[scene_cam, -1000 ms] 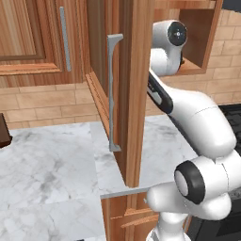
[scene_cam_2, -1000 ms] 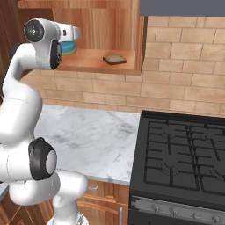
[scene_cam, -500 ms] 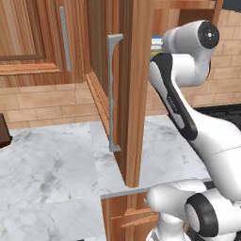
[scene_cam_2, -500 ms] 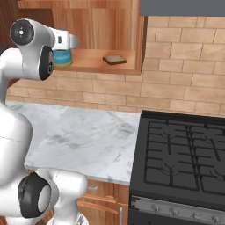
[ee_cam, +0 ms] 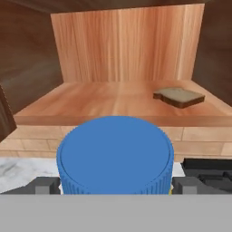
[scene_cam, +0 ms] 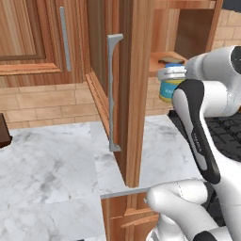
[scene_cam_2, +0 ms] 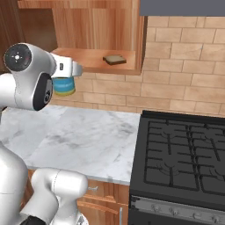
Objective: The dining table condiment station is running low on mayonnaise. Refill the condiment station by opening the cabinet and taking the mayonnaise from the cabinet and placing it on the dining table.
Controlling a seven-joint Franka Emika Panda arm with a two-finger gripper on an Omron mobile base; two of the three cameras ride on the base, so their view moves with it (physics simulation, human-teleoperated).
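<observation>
- To our left in the left base view stands the neighbouring reddish-brown raised-panel door; just right of it the reddish-brown wooden cabinet has its door swung out edge-on toward us, long grey bar handle facing left.
- Right of that door, the small squat jar of mayonnaise with a blue lid and yellow and blue band sits between the jaws of the gripper, in the air in front of the shelf edge and clear of the wood.
- In the hand view the blue lid fills the gap between the two dark finger tips; we judge the jaws spread wide and clamped on the jar, not empty.
- We think the carry goes best with the jar kept upright, drawn straight back past the open door, then turned toward the dining table.
- Behind the jar, the wooden inner shelf carries a flat dark brown slice.
- Below, the white grey-veined marble surface runs under a tan brick backsplash.
- Farthest right sits the black gas stove, touching the marble's edge.
</observation>
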